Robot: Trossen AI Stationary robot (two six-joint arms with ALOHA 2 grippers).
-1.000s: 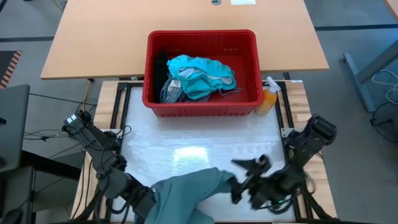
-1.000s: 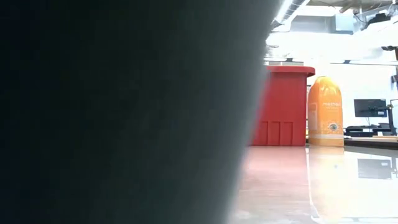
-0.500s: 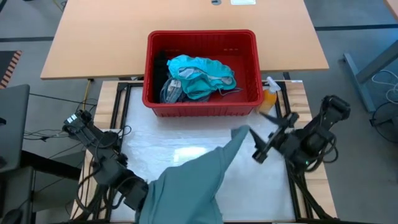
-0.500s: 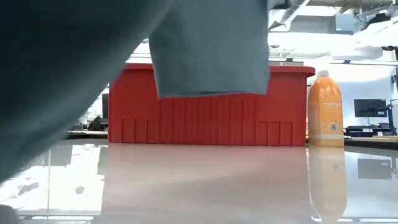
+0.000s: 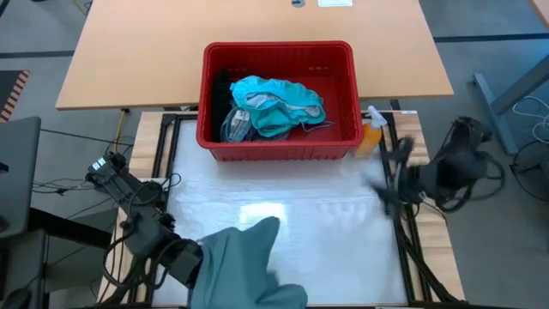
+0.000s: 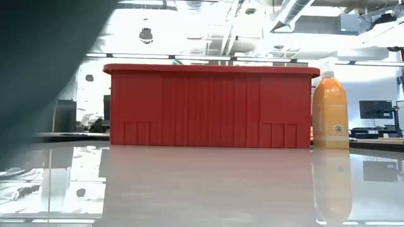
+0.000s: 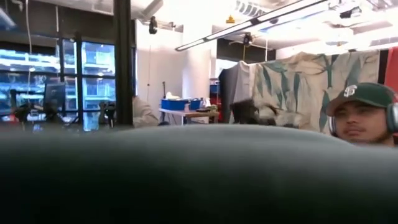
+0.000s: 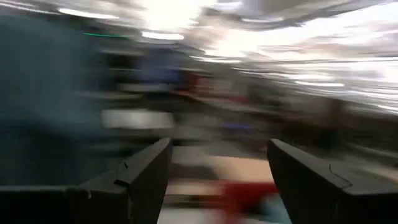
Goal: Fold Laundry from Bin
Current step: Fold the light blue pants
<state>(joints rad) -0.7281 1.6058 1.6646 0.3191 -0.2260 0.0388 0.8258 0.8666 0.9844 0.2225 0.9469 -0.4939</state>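
A dull grey-green garment (image 5: 249, 270) hangs draped at the table's near left, over my left gripper (image 5: 199, 262), whose fingers it hides. It fills the lower half of the left wrist view (image 7: 199, 174) and darkens the left of the low view (image 6: 38, 75). My right gripper (image 5: 388, 176) is raised at the table's right edge. It is open, with nothing between its fingers (image 8: 217, 180). The red bin (image 5: 279, 150) stands at the far middle and holds teal laundry (image 5: 274, 103) and a black piece (image 5: 221, 90). My left gripper holds the grey-green garment, but the cloth itself covers the fingers, so which part it has cannot be told. The garment spreads from the gripper toward the table's middle. Its free end (image 5: 266, 227) is raised, and its lower part runs past the near edge.
An orange spray bottle (image 5: 371, 136) stands at the bin's right corner, close to my right gripper; it also shows in the low view (image 6: 330, 110). The white table top (image 5: 326, 232) lies bare between bin and garment. A person sits in the room beyond (image 7: 364, 112).
My right gripper has drawn away from the garment toward the table's right edge, rising and rolling, open throughout. The garment's free end first flew up toward the bin, then fell back toward my left gripper, clearing the low view. My left gripper has tipped upward.
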